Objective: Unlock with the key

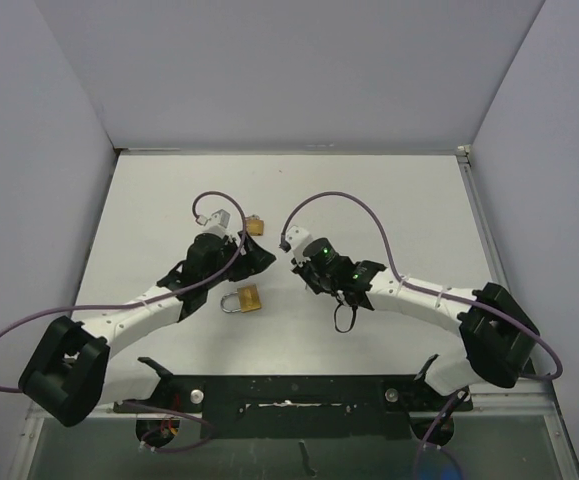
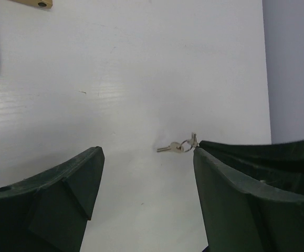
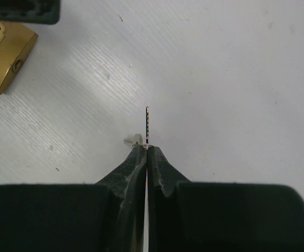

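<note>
One key juts from the right pincer clenched on it, padlock lying apart; left pincer gapes.

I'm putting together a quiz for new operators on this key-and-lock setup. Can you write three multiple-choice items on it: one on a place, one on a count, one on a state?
1. Where does the nearer brass padlock with the silver shackle lie?
A. Near the middle of the white table
B. Against the back wall
C. At the far right corner

2. How many brass padlocks show in the top view?
A. One
B. Two
C. Four

3. How is the right gripper?
A. Wide open and empty
B. Shut on a padlock
C. Shut on a small silver key

Answers:
1 A: it lies flat on bare tabletop, about mid-table.
2 B: a second brass padlock lies farther back.
3 C: the right wrist view shows the fingers pressed together with the key's blade sticking out beyond their tips.
</note>
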`<state>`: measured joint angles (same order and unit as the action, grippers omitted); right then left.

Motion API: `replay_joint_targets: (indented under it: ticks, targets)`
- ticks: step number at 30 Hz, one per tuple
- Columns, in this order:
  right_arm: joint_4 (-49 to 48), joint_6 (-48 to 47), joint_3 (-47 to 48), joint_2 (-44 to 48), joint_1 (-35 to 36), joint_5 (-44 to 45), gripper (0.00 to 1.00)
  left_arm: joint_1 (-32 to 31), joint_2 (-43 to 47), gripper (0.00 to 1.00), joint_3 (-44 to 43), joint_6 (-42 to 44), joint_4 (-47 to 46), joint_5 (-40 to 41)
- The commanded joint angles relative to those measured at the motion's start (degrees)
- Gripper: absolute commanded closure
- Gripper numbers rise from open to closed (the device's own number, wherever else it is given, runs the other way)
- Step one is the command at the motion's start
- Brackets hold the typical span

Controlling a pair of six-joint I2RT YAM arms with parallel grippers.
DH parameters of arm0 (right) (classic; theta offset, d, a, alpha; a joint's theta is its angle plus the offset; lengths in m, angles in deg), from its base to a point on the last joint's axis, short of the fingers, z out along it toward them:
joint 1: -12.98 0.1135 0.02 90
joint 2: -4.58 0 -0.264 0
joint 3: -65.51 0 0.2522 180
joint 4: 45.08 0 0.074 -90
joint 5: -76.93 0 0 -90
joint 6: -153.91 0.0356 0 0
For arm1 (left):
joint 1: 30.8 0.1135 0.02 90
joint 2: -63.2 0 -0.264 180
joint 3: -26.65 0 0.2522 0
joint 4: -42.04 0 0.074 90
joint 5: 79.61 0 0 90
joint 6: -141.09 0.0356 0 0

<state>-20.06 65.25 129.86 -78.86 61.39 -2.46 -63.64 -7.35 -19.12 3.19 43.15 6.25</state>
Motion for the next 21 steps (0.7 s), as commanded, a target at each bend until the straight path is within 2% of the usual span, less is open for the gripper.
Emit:
replay_joint_targets:
  ticks: [1,7,21]
  targets:
    - [-7.87,-3.04,-1.81,4.18,2.44,8.19,1.0,-0.1,-2.62,0.36,-3.0,-10.72,-2.48,1.8]
    - [-11.69,-6.15,-4.06,6.34,4.32,9.89,1.0,-1.62,-5.13,0.4,-4.16,-18.97,-3.55,1.91]
    - [-13.38,-9.94,-3.42,4.84,6.36,12.42,1.0,-8.23,-8.73,0.48,-9.74,-30.53,-0.06,10.42]
